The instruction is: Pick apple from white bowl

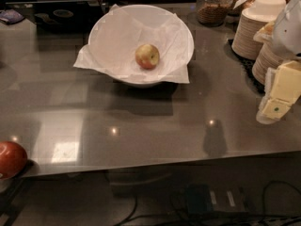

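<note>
1 apple [147,56] in bowl [191,45], grey counter [141,126], claw [278,100] rt

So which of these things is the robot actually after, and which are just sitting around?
For the job: apple in the white bowl; gripper at the picture's right edge, apart from it.
Lying about: red apple front left; paper bowl stacks and glass jar, back right.

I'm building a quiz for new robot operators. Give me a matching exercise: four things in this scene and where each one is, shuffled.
1. apple
2. red apple
3. pincer
4. paper bowl stacks

A. far right, in front of the stacks
B. inside the white bowl
C. lower left edge of view
D. back right of the counter

Pairs: 1-B, 2-C, 3-A, 4-D
</note>
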`<state>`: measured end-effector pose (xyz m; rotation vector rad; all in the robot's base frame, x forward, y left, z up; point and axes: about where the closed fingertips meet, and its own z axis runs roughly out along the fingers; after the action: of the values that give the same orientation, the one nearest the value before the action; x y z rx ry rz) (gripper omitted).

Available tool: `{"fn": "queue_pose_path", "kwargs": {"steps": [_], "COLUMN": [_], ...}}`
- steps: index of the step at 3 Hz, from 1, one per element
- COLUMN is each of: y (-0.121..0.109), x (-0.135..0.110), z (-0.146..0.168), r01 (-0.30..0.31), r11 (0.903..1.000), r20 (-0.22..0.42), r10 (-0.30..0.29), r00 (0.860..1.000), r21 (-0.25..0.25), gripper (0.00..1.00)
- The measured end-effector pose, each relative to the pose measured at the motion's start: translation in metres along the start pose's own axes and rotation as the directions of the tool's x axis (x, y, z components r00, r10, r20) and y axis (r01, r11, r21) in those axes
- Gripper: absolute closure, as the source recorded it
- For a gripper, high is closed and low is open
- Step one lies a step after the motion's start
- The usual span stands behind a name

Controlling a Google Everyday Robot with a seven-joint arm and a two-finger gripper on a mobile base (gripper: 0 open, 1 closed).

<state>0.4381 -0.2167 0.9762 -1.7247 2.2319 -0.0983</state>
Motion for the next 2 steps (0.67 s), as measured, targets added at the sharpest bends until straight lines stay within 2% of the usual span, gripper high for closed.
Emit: {"fn": "queue_pose_path", "kwargs": {"steps": [2], "y": [-0.0023], "x": [-0.0070], "z": [0.0012], "r01": [0.004], "r11": [0.9999], "r20": [0.019], "r10": [-0.004], "r00": [1.000], "r21": [0.010], "gripper": [0.00]}}
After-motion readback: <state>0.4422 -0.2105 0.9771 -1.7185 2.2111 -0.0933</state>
